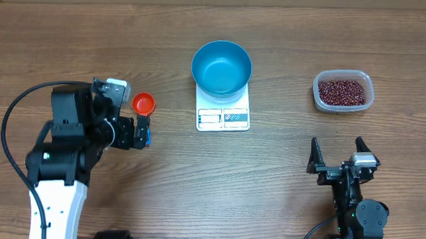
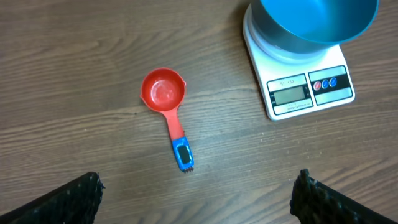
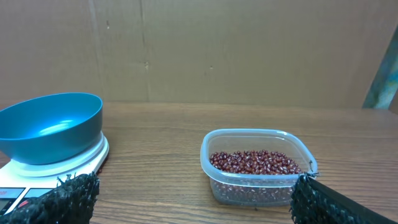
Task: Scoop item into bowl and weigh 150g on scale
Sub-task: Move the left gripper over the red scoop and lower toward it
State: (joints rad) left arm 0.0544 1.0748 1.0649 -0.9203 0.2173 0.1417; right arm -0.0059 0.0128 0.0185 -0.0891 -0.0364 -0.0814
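The right gripper (image 1: 336, 162) at 5 o'clock and the left gripper (image 2: 196, 193) at 8, above the red measuring scoop (image 2: 171, 118), both have fingers wide apart and empty. Farther on, the blue bowl (image 1: 222, 66) sits on the scale (image 1: 223, 118) at 12. The red beans (image 1: 342, 90) fill a clear tub (image 1: 317, 92) at 2. Hard and loose, they probably roll easily, so grip the light scoop by its slim handle.
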